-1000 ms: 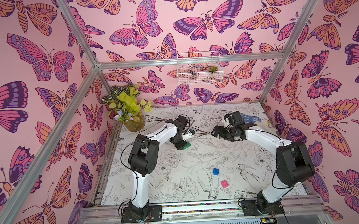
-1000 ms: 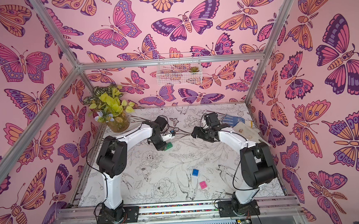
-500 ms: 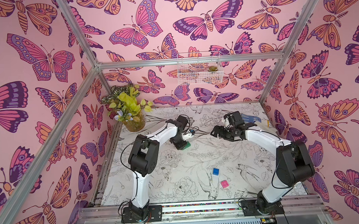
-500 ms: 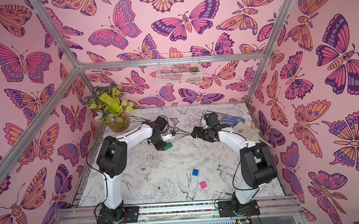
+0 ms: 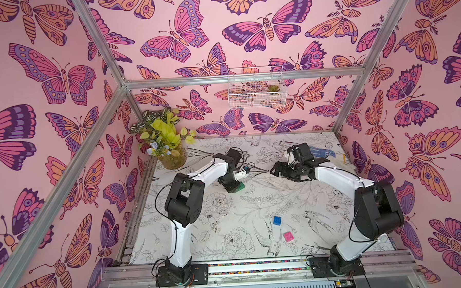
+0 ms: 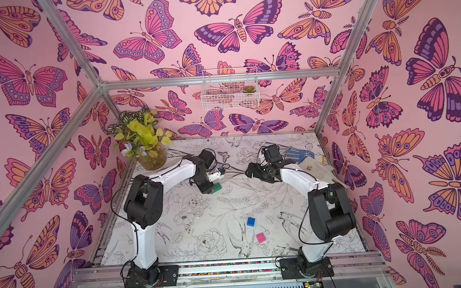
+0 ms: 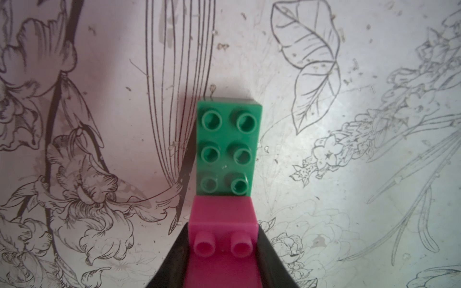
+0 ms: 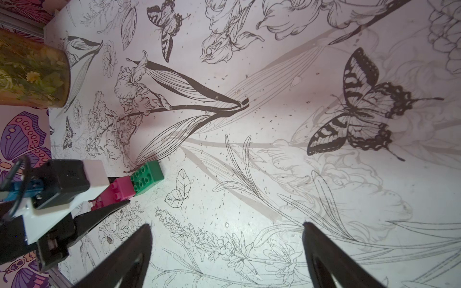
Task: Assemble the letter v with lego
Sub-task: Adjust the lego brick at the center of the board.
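A green lego brick [image 7: 228, 149] lies flat on the table, studs up. A pink brick [image 7: 223, 239] sits over its near end, and my left gripper [image 7: 222, 232] is shut on that pink brick. In both top views the green brick [image 5: 241, 186] [image 6: 217, 188] pokes out beside the left gripper [image 5: 234, 187]. The right wrist view shows the green brick [image 8: 147, 178] and the pink brick [image 8: 119, 190] together. My right gripper [image 8: 225, 225] hangs open and empty over bare table, to the right of them [image 5: 274, 170]. A blue brick [image 5: 277, 220] and a loose pink brick [image 5: 288, 236] lie near the front.
A potted plant [image 5: 172, 158] stands at the back left corner. A blue dotted glove [image 5: 322, 153] and a pale cloth [image 6: 314, 165] lie at the back right. A white wire basket [image 5: 256, 95] hangs on the back wall.
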Controlling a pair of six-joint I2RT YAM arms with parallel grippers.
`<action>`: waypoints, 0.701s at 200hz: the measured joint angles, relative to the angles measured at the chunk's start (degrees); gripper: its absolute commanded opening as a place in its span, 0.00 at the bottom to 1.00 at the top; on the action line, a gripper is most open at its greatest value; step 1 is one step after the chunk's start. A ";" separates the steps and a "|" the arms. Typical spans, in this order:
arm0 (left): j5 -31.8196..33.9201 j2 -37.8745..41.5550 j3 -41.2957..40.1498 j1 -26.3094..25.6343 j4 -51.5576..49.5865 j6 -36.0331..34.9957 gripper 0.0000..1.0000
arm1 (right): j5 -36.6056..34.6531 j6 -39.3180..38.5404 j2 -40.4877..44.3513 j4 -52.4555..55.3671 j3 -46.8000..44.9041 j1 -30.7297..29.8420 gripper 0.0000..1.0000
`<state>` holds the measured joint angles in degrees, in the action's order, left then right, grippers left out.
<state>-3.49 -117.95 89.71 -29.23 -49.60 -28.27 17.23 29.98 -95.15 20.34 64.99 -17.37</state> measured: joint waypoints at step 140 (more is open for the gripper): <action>1.09 -0.04 -0.13 0.02 1.07 0.02 0.24 | 0.26 -0.02 0.00 -0.02 0.00 -0.02 0.95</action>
<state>-2.39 -117.99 89.58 -29.21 -48.53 -28.25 17.50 29.95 -95.15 20.32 64.99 -17.39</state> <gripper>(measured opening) 0.354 0.949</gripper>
